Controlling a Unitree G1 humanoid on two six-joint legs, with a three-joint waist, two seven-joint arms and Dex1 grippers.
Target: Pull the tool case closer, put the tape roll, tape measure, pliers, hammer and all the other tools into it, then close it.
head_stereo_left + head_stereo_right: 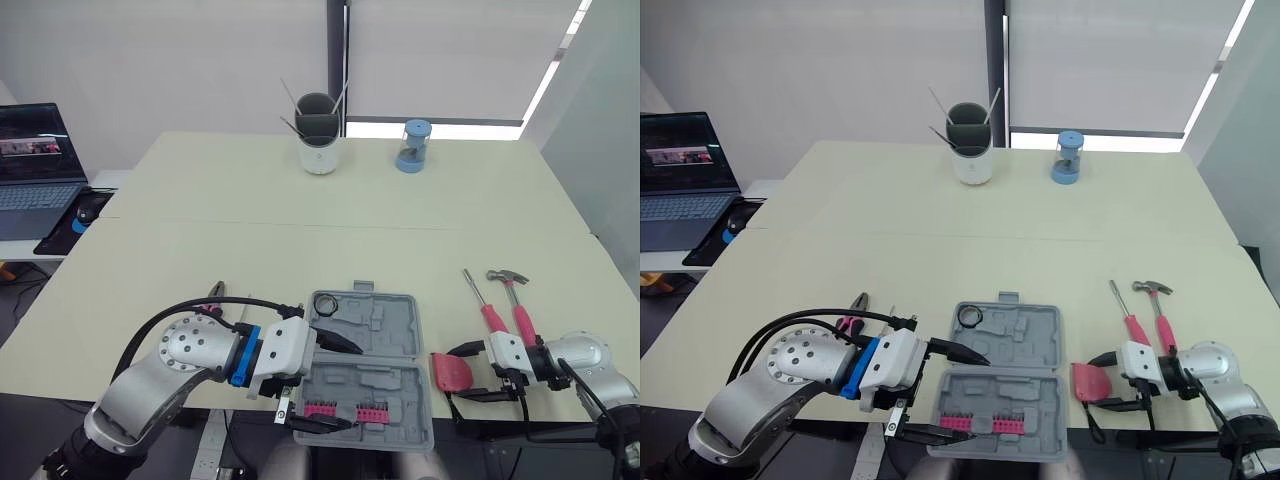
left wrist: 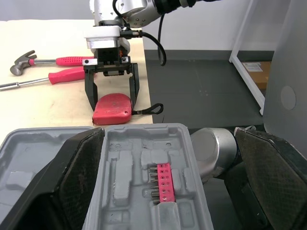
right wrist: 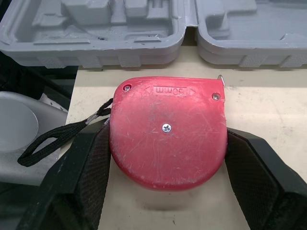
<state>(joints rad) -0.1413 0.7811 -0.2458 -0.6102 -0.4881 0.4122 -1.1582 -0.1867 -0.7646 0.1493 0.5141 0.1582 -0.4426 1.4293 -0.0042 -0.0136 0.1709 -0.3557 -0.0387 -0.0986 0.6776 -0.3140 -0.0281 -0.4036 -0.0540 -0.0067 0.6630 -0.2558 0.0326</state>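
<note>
The grey tool case (image 1: 385, 330) lies open at the table's front edge, with a black tape roll (image 1: 327, 304) in its far half and a pink bit holder (image 1: 345, 410) in its near half. My left gripper (image 1: 332, 386) is open, its fingers straddling the left side of the near half. The red tape measure (image 3: 168, 134) rests on the table just right of the case, and my right gripper (image 1: 470, 374) is shut on its two sides. A hammer (image 1: 517, 303) and a screwdriver (image 1: 484, 306) lie beyond it. Pliers (image 1: 213, 294) peek out left of the case, partly hidden by my left arm.
A grey pen holder (image 1: 320, 140) and a blue container (image 1: 412, 147) stand at the far edge. A laptop (image 1: 35, 170) and a mouse (image 1: 88, 210) sit on a side desk at the left. The tape measure's black strap (image 3: 53, 136) hangs over the table's front edge.
</note>
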